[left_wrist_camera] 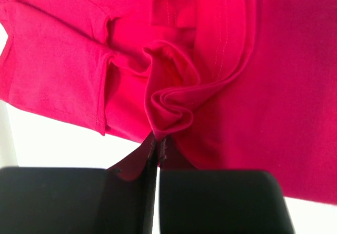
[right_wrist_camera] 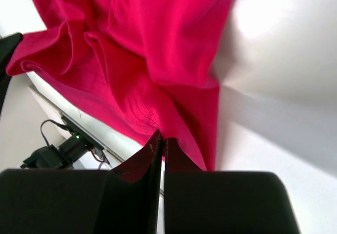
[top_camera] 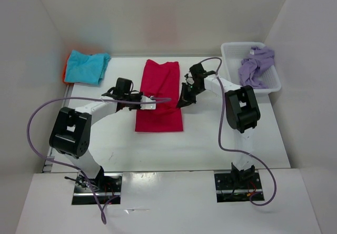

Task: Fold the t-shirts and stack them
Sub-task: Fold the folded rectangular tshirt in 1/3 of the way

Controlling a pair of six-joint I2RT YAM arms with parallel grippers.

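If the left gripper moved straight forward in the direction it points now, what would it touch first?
The red shirt: the left gripper is shut on a fold of it, with more bunched cloth directly ahead. Beyond that, probably the right gripper, though depth is unclear.

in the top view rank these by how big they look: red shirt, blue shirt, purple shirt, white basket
1. red shirt, the largest, spread flat
2. white basket, somewhat smaller
3. blue shirt and purple shirt: they look about alike. The purple one is bunched in the basket, so I won't rank these two.
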